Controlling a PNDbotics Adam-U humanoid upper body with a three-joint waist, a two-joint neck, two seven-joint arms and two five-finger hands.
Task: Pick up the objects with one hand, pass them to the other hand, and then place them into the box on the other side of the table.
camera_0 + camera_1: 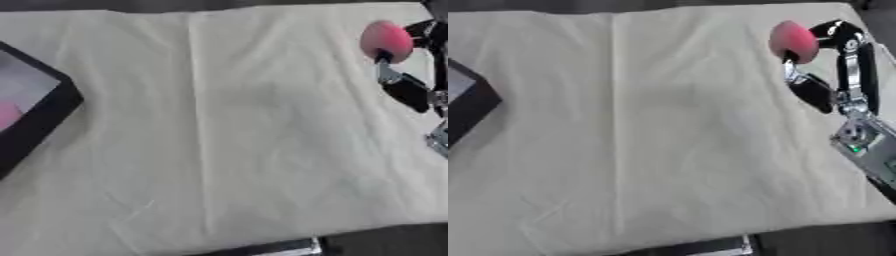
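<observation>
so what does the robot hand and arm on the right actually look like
The right robot hand has black finger segments joined by silver metal links. Behind it the wrist and forearm are bare silver-grey metal with a small green spot on the plate. No cables or sleeves can be made out. The left robot hand is out of view.

Both eyes sat up in the robot's head and looked down at the table from close by. They faced the far edge. Both saw the cloth (227, 130), the pink ball (792, 41) at the far right and the box (39, 112) at the left. The right eye looked a bit more to the right.
</observation>
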